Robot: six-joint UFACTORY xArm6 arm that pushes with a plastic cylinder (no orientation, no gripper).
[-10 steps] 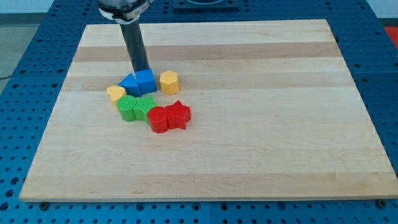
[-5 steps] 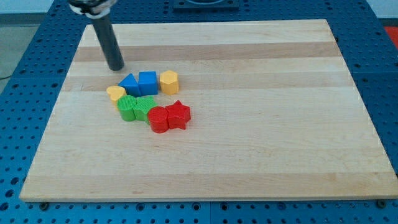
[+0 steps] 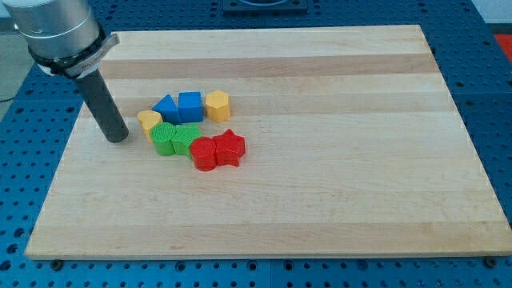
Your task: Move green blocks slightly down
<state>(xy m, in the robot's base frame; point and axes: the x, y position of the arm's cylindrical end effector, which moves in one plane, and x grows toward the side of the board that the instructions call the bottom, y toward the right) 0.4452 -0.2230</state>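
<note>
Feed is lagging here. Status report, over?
My tip on the board, left of the cluster, touching nothing. Two green blocks side by side, unmoved. Blue blocks sit above them, red blocks lower right.

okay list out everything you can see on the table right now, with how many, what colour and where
Board: one, pale wood, fills most of the view, on a blue perforated table.
Blue blocks: two, a triangular block and a cube, side by side at the top of the cluster.
Yellow blocks: two, a hexagonal block right of the blue cube, a small yellow block at the cluster's left edge.
Green blocks: two, left green block and right green block, touching, in the middle of the cluster.
Red blocks: two, a round red block and a star, at the cluster's lower right.
My tip: one, dark rod, on the board left of the small yellow block, touching no block.
</note>
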